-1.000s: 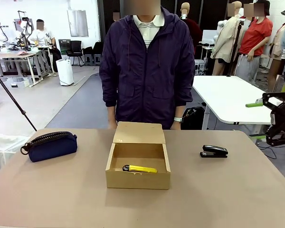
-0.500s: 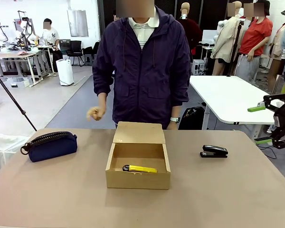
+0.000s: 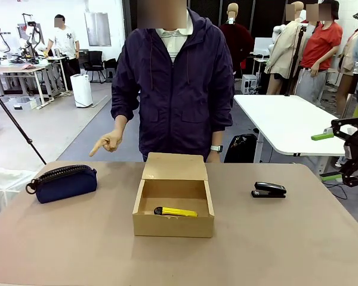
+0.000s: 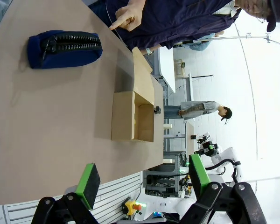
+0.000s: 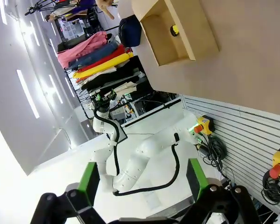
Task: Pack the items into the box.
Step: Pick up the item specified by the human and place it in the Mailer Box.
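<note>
One hand [image 3: 110, 143] of the person, a raised fist before, is now pointing toward the navy pouch [image 3: 65, 183] left of the box [image 3: 173, 225]; the yellow knife [image 3: 176, 211] is lying inside; the right gripper [image 3: 325, 156] is hanging released; left wrist view: the left gripper [image 4: 143, 179] is gaping, empty; right wrist view: likewise.

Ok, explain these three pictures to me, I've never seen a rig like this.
Two robot arms share a table with a person. One picture looks across it from the robot's side. The other two come from cameras on each wrist, so they look tilted. The green-padded prongs at the bottom are the left tool and right tool, both open and holding nothing. On the table: an open cardboard box with a yellow utility knife inside, a navy pouch to its left, a black stapler to its right. The person's hand points toward the pouch.
</note>
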You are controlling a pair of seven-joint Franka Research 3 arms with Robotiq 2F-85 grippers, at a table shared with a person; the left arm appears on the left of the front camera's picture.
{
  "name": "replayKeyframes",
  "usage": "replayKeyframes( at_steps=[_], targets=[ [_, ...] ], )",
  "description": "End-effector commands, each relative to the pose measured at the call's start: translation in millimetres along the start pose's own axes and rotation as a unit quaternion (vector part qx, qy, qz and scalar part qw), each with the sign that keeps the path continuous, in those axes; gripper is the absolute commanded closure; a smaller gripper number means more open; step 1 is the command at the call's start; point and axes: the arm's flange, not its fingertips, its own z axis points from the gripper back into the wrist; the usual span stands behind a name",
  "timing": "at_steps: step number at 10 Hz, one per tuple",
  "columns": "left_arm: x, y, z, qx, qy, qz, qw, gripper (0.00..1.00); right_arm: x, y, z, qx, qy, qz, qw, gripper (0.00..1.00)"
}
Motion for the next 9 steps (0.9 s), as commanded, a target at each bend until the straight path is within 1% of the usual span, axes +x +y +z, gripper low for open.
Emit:
replayKeyframes(
  at_steps=[1,3,4,5,6,7,8,9],
  targets=[
    [0,-2,0,-0.011,-0.004,0.0,1.0,0.0,0,3,3,-0.002,0.006,-0.003,1.0,0.0],
    [0,-2,0,-0.011,-0.004,0.0,1.0,0.0,0,3,3,-0.002,0.006,-0.003,1.0,0.0],
    [0,0,0,0.0,0.0,0.0,1.0,0.0,0,3,3,-0.002,0.006,-0.003,1.0,0.0],
    [4,19,47,-0.003,0.064,-0.082,0.995,0.0,0,3,3,-0.002,0.006,-0.003,1.0,0.0],
    [10,-15,10,0.096,0.134,-0.126,0.978,0.0,0,3,3,-0.002,0.006,-0.003,1.0,0.0],
    [39,-73,-54,0.195,0.193,-0.176,0.945,0.0,0,3,3,-0.002,0.006,-0.003,1.0,0.0],
    [67,-134,-153,0.298,0.246,-0.201,0.9,0.0,0,3,3,-0.002,0.006,-0.003,1.0,0.0],
    [74,-162,-225,0.365,0.268,-0.239,0.859,0.0,0,3,3,-0.002,0.006,-0.003,1.0,0.0]
  ],
)
